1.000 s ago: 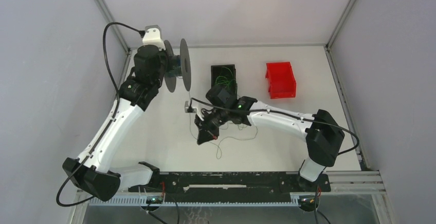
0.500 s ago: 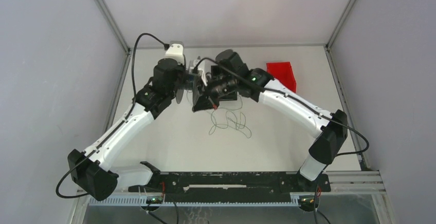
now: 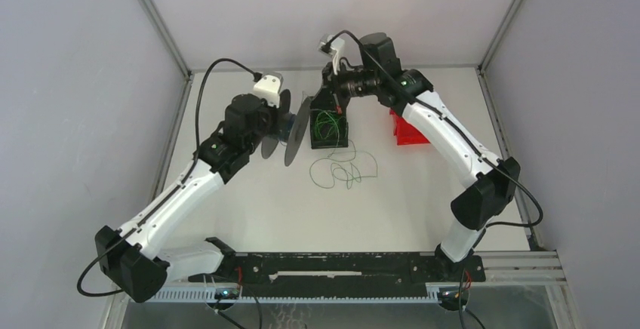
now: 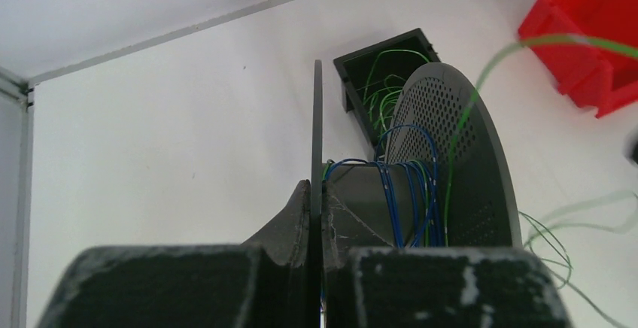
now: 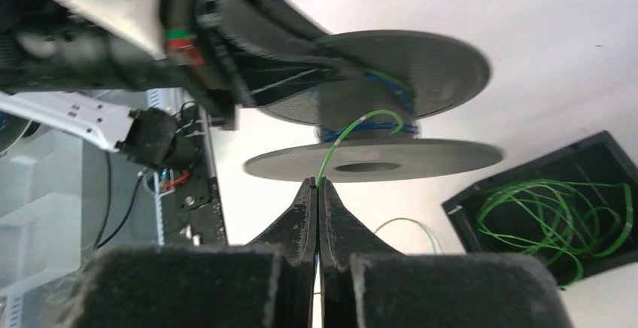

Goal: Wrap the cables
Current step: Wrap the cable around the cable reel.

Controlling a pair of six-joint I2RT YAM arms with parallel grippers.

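A dark grey spool with two flanges is held off the table by my left gripper, which is shut on its near flange. Blue and green turns sit on the hub. My right gripper is raised above the black bin and shut on a thin green cable that runs from its fingertips to the spool. The rest of that cable lies in loose loops on the table.
The black bin holds more green cable and also shows in the left wrist view. A red bin stands right of it, behind my right forearm. Frame posts and walls close the back and sides.
My right gripper has risen and moved back-right from beside the spool to above the black bin, drawing the green cable. The left arm has shifted the spool rightward and tilted it.
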